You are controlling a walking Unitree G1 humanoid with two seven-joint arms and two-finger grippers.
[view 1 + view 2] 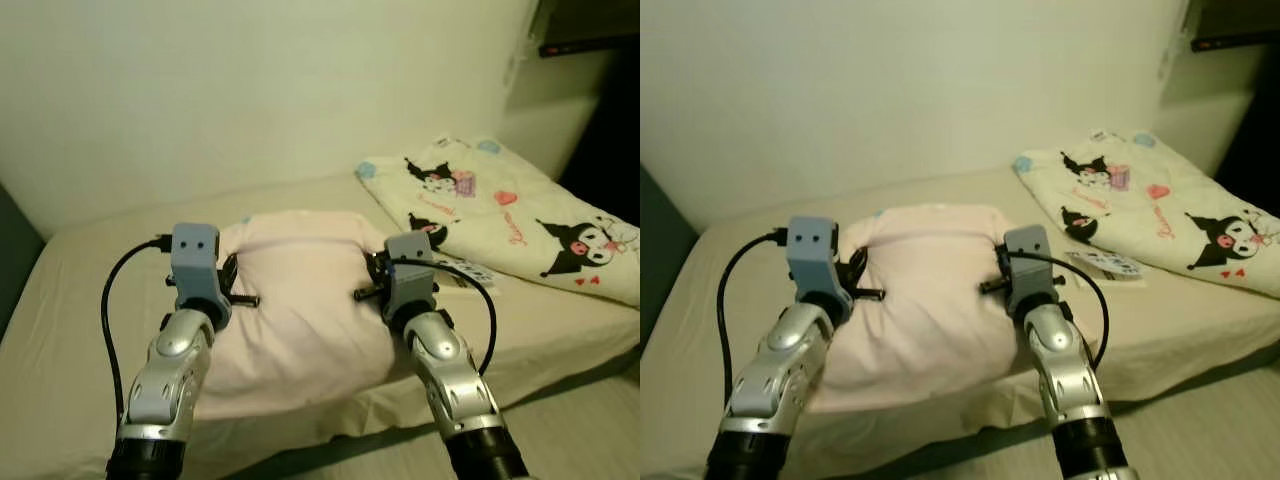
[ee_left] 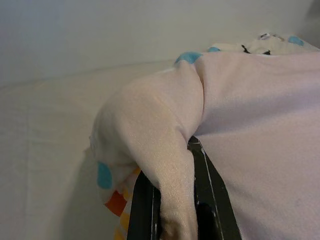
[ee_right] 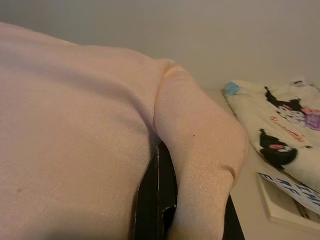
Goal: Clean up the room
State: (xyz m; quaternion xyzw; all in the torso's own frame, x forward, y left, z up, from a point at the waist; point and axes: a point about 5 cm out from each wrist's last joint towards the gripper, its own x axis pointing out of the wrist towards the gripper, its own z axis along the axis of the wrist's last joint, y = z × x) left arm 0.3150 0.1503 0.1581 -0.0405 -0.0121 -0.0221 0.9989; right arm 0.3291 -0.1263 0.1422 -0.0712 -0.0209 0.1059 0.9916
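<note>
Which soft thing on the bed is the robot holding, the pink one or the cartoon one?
The plain pale pink pillow: left gripper and right gripper pinch its sides. The cream cartoon-print blanket lies apart, untouched.

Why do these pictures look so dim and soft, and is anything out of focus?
Both eye views are dim, warm-tinted and slightly soft; the room darkens at the right edge. In each wrist view the pink pillow is soft-focused, and the close black fingers holding its fabric are dark and in shadow.

Pale pink pillow [image 1: 300, 300], blue and orange patches on its underside. Cream blanket [image 1: 510, 215] printed with black cartoon characters, red hearts. Beige bedsheet [image 1: 80, 300]. Silver arms, black fingers [image 2: 145, 210].
</note>
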